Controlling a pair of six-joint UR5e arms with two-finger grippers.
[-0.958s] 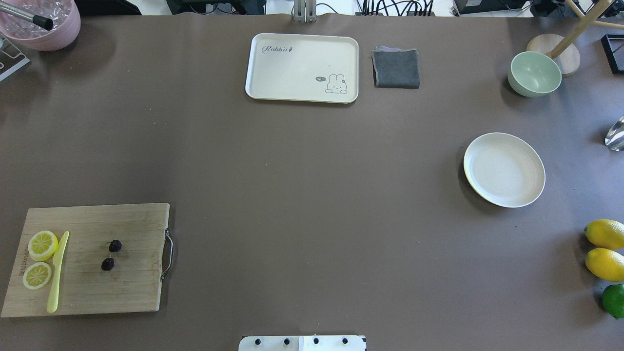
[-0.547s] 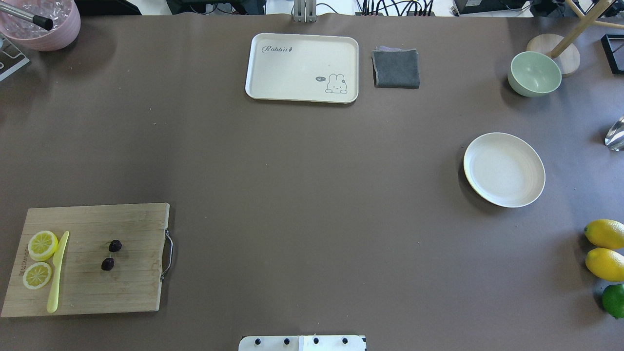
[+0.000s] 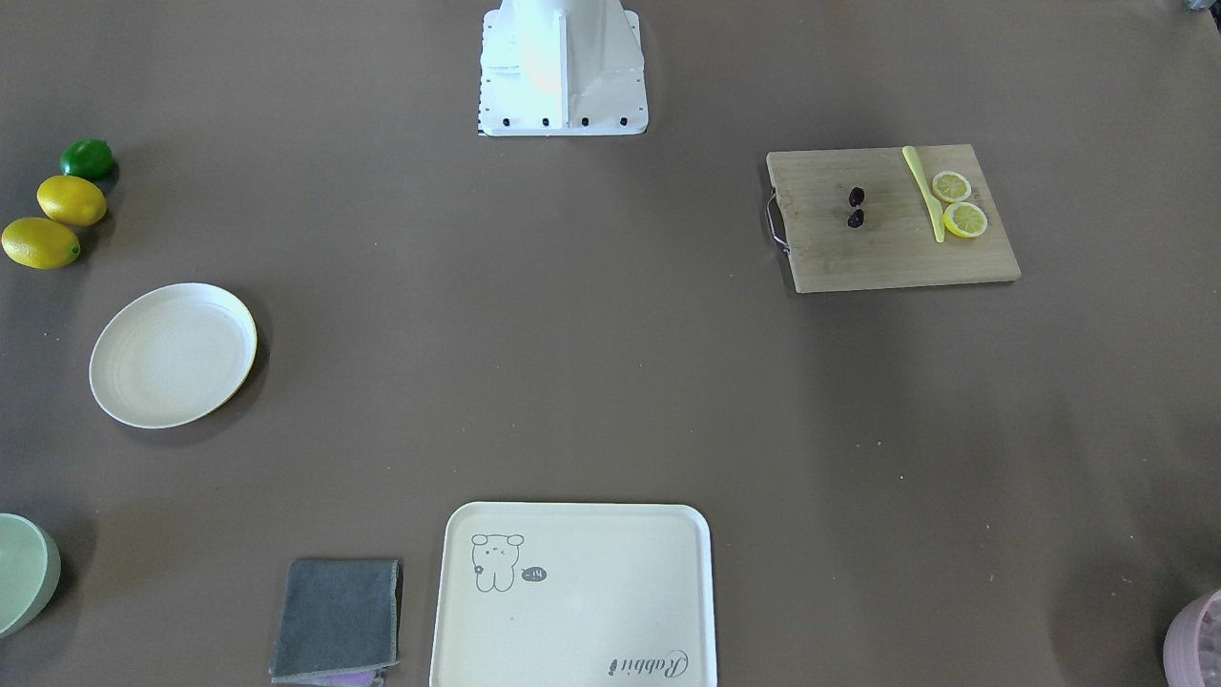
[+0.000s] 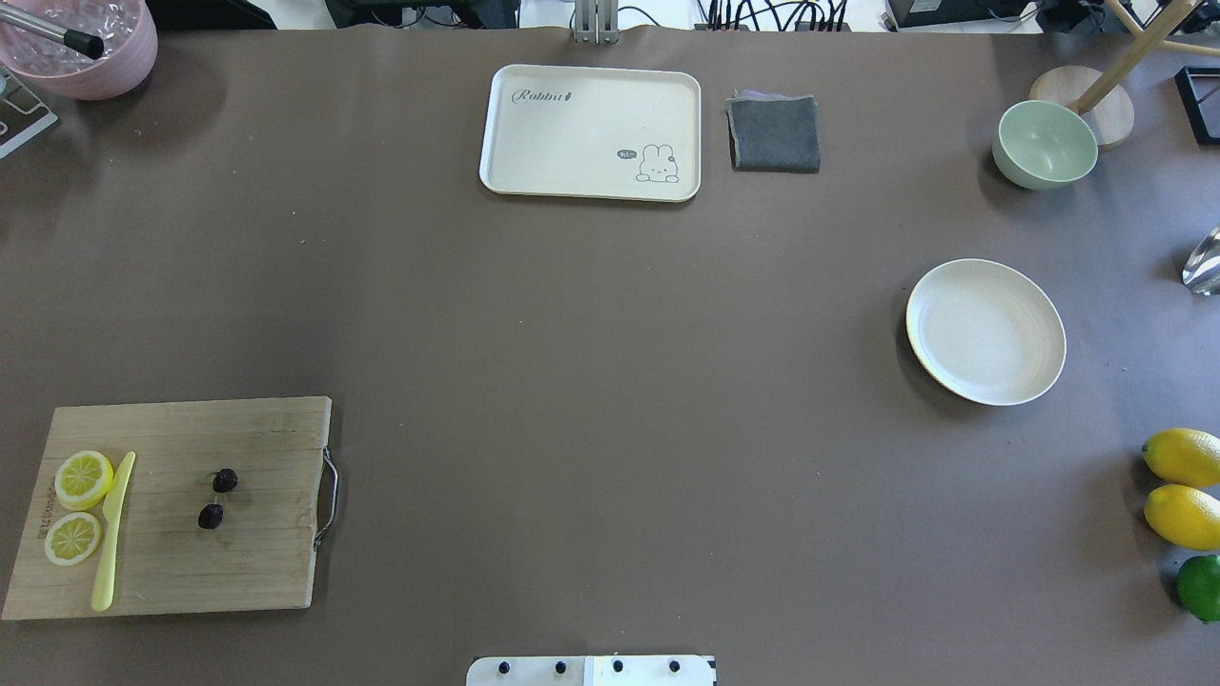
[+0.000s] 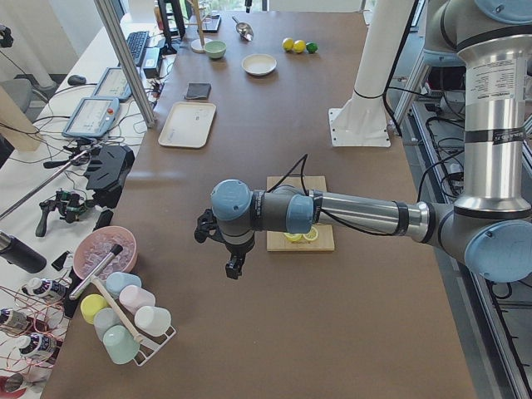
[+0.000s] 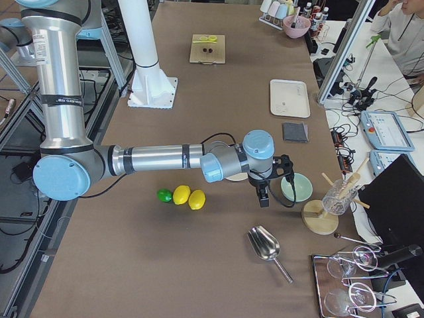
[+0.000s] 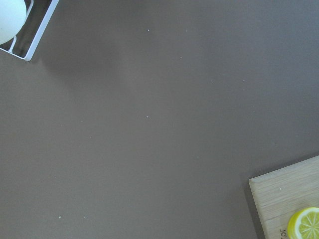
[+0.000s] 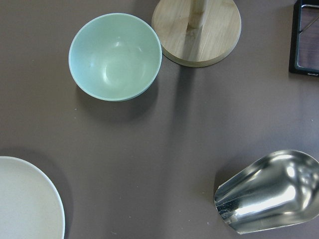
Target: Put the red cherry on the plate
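Note:
The red cherry (image 4: 211, 516), two tiny dark fruits on a thin stem, lies on a wooden cutting board (image 4: 238, 562) at the table's near left; the front view has the red cherry (image 3: 856, 218) at upper right. Far across the table, on the right side, sits the round cream plate (image 4: 986, 332), bare; its rim (image 8: 25, 204) shows in the right wrist view. My left gripper (image 5: 234, 268) hangs over bare table beyond the board's outer end. My right gripper (image 6: 264, 199) hovers between the plate and a green bowl. I cannot tell whether either is open or shut.
Two lemon slices (image 4: 83, 478) and a yellow knife (image 4: 112, 534) share the board. A cream tray (image 4: 591, 131) and grey cloth (image 4: 774, 133) lie at the back. A green bowl (image 4: 1046, 144), metal scoop (image 8: 269, 191), two lemons (image 4: 1182, 486) and a lime (image 4: 1199, 586) crowd the right edge.

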